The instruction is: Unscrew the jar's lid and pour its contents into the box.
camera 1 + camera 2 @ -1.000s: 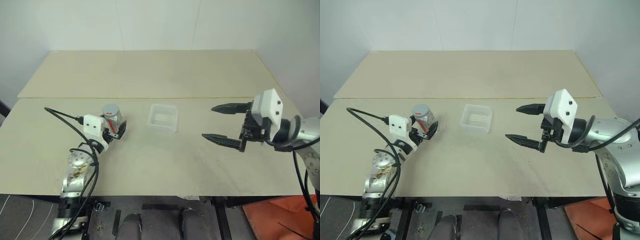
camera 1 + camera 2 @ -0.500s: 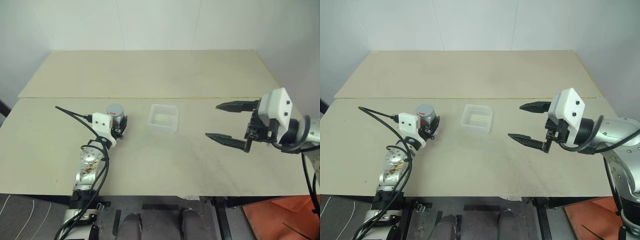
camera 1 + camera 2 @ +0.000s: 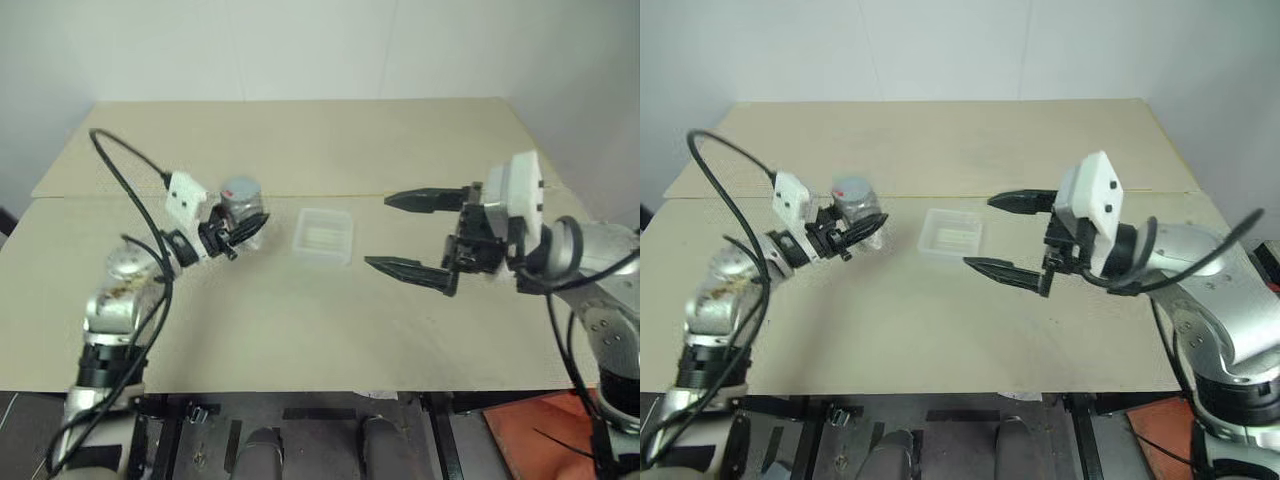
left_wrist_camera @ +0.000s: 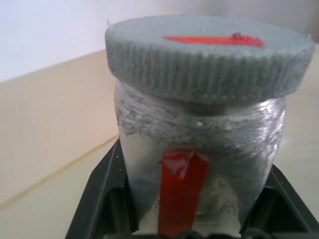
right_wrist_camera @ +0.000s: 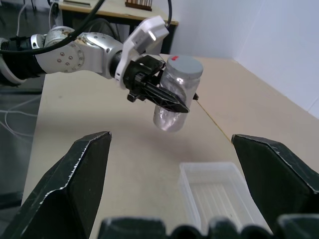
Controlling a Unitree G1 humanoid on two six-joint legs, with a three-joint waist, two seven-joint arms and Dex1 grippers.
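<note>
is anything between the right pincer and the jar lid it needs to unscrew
Nothing visible. The left pincer holds the jar off the table by its body, leaving the lid exposed. The open right pincer faces it across bare air, with the box low on the table below that path.

Support surface: pale beige table (image 3: 300,330), a seam line running across its width. Resting directly on it: one shallow translucent box (image 3: 323,235), positioned between the two sets of fingers, nearer the right gripper's (image 3: 405,233) fingertips.
</note>
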